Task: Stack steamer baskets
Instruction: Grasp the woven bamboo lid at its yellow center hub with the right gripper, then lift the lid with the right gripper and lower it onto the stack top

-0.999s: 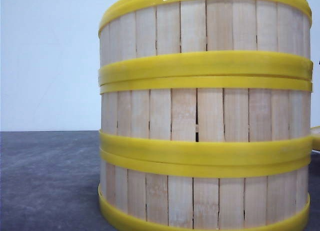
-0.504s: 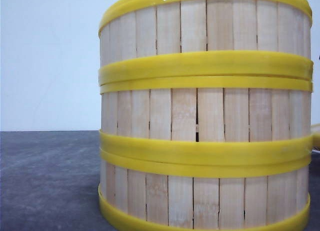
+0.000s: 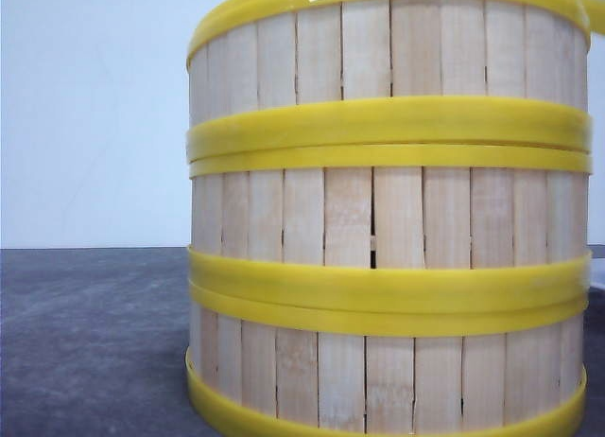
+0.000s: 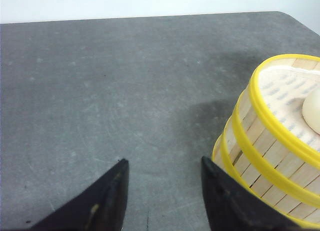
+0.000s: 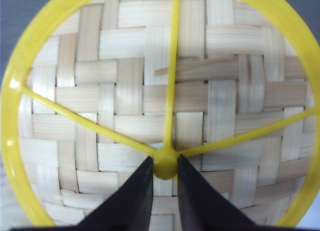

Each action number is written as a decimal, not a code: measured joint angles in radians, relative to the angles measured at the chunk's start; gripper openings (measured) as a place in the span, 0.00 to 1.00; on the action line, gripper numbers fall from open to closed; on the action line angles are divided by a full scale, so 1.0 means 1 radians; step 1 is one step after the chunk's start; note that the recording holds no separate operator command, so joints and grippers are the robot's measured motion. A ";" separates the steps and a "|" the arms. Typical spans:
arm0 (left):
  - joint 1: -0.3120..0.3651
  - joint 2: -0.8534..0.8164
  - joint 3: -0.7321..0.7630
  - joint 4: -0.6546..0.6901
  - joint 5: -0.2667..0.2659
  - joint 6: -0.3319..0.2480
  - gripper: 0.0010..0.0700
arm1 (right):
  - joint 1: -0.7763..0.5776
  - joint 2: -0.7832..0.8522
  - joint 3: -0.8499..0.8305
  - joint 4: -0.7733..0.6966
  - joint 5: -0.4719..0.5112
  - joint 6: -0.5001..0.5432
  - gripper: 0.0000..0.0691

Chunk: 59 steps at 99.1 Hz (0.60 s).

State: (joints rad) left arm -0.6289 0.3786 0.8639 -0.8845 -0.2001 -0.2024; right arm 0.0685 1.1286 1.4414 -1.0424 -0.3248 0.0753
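Stack of three steamer baskets (image 3: 388,219) standing close to front cam, right of centre on the dark table (image 3: 95,342), rings seated flush on one another, walls plumb. Looks like most of the stacking is done.

Right gripper (image 5: 165,176) pinched nearly closed on the yellow centre hub (image 5: 165,163) of a woven bamboo piece (image 5: 120,96) w/ three yellow spokes; hub grip prob. chosen so it hangs level and centred for lowering. Likely a lid, can't confirm. A yellow sliver at front view's top right corner may be its edge; position relative to stack unclear.

Left gripper (image 4: 162,201) spread wide, holding nothing, hovering over bare table just left of stack, apparently parked clear.

Contents: top basket open, paper-like liner (image 4: 285,91) inside, plus a pale rounded item (image 4: 312,111), maybe a bun. Lower baskets' contents hidden.
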 joint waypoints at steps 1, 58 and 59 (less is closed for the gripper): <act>0.000 0.000 0.000 0.000 0.000 0.000 0.37 | 0.007 -0.004 0.000 0.000 -0.003 -0.002 0.08; 0.000 0.000 0.000 0.000 0.000 0.000 0.37 | 0.401 -0.015 0.001 -0.049 -0.015 -0.027 0.08; 0.000 0.000 0.000 0.000 0.000 0.000 0.37 | 0.405 -0.014 0.001 -0.049 -0.015 -0.027 0.08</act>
State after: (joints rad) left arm -0.6289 0.3786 0.8639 -0.8845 -0.2001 -0.2028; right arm 0.4732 1.1145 1.4425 -1.0912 -0.3397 0.0479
